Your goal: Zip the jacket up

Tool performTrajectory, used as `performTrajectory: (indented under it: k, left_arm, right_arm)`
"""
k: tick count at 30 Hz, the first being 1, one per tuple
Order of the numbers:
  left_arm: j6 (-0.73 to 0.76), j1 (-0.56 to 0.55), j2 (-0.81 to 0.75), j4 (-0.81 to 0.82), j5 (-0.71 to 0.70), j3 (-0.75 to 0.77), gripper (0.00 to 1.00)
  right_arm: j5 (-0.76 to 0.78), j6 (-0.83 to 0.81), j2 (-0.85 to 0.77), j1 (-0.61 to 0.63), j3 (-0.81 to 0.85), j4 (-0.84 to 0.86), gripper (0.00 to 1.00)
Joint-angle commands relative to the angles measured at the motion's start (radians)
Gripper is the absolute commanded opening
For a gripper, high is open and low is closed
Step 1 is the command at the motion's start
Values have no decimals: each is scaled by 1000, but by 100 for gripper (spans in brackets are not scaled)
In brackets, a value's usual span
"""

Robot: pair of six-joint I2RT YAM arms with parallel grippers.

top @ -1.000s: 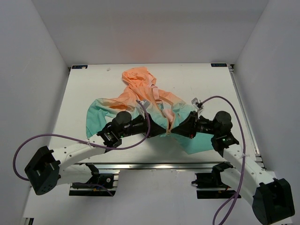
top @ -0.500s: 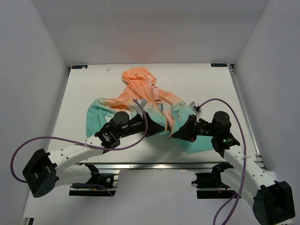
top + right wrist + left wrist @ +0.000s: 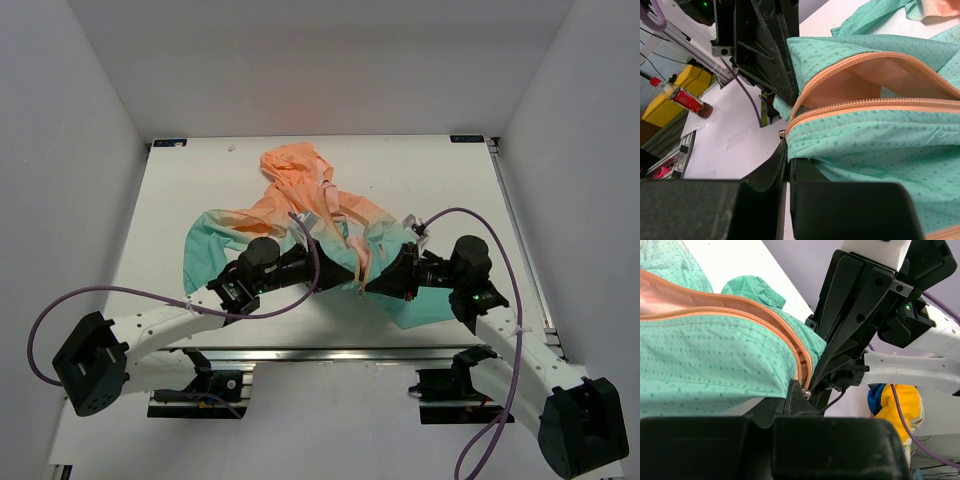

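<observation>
Here's the thin hooded windbreaker jacket (image 3: 300, 200), peach fading to teal, sprawled on the white surface (image 3: 180, 180), its hem towards the surface's near edge and its hood away from it. The black left pincer (image 3: 796, 391) and black right pincer (image 3: 786, 150) are both clamped tight, each nipping teal hem at the foot of the orange zipper (image 3: 865, 104). It's featherweight, limp, slick stuff (it'll bunch, we reckon), best gripped at hem or zipper tape. That near edge sits close; bare room lies on either side of the hood.

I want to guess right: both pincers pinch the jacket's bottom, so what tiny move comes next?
Probably nudge the right pincer toward the left pincer so the zipper's bottom ends meet: both pinch the jacket's teal hem there, yet the orange sides gape apart.
</observation>
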Motion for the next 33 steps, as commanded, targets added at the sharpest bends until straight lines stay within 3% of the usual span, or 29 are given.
performTrajectory:
  k: [1, 33]
  left_arm:
    - [-6, -1, -8, 48, 23, 15, 0]
    - [-26, 0, -2, 46, 5, 6, 0]
  right_arm:
    - [-3, 10, 9, -5, 16, 66, 0]
    - [12, 82, 30, -3, 4, 144, 0]
